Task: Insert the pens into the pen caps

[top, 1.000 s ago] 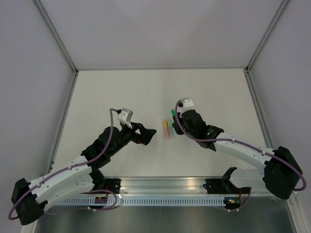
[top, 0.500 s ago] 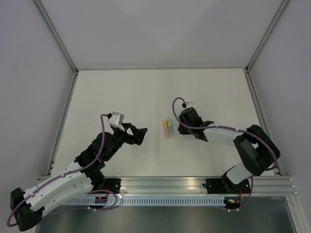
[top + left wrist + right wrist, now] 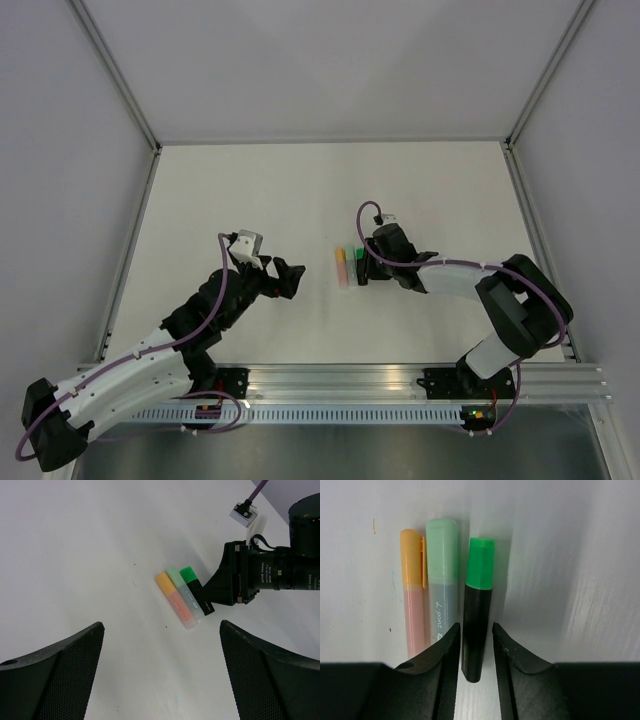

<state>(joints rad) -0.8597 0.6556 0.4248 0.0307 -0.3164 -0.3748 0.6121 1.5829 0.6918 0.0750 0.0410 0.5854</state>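
The left gripper (image 3: 287, 277), its mesh-faced fingers (image 3: 55, 675) spread wide and holding nothing, hangs well above the table (image 3: 250, 190) and faces three pens laid side by side near the middle, seemingly parked clear so the other arm can work. In the right arm's wrist view the row reads orange pen (image 3: 413, 610), mint pen (image 3: 441, 595) and dark pen (image 3: 476, 605), touching or nearly so, cap ends pointing the same way. Each appears to wear its cap: the orange cap (image 3: 411, 555), the pale green cap (image 3: 442, 547) and the bright green cap (image 3: 480, 562). That suggests the job is at or near its end. The right gripper (image 3: 476, 626) sits low with its jaws close on either side of the dark pen's tail; whether they press it or merely bracket it cannot be told. The tabletop is plain matt white with a few faint specks, closed in by blank pale panels on three sides, with an aluminium rail (image 3: 400, 385) along the near edge
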